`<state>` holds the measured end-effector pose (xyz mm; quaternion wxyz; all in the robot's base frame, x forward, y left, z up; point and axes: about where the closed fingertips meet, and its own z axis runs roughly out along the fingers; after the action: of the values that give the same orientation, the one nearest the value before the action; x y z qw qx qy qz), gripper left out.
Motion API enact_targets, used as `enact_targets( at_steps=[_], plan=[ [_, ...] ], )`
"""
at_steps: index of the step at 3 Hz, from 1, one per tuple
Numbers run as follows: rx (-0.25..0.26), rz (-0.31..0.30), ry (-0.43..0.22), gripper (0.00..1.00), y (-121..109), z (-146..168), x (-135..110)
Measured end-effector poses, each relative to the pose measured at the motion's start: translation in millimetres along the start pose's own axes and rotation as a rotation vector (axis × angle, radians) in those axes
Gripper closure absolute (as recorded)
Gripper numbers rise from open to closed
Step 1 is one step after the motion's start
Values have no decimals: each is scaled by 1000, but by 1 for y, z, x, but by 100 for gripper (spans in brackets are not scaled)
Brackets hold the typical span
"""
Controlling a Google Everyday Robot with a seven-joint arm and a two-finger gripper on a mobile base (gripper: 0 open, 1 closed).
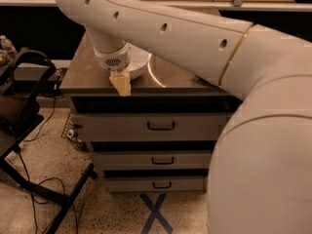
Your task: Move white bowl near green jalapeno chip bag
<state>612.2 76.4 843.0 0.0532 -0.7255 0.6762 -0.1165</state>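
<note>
The white bowl [140, 65] sits on the dark cabinet top [87, 77] near its front left part, mostly covered by my wrist. My gripper [121, 85] hangs down at the bowl's near left side, at the cabinet's front edge, its tan tip just in front of the bowl. I cannot tell whether it touches the bowl. The green jalapeno chip bag is out of view, hidden behind my arm.
My big white arm [204, 38] fills the top and right of the view and hides most of the cabinet top. The cabinet has three drawers with handles [161, 126]. A black stand and cables [29, 130] are on the floor at left. A blue X [155, 213] marks the floor.
</note>
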Motion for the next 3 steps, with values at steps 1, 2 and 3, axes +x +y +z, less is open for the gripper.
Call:
enact_targets(
  at_steps=[1, 2, 3],
  plan=[
    [5, 0, -6, 80, -2, 2, -2],
    [7, -1, -9, 100, -3, 2, -2],
    [20, 4, -4, 100, -7, -2, -1]
  ],
)
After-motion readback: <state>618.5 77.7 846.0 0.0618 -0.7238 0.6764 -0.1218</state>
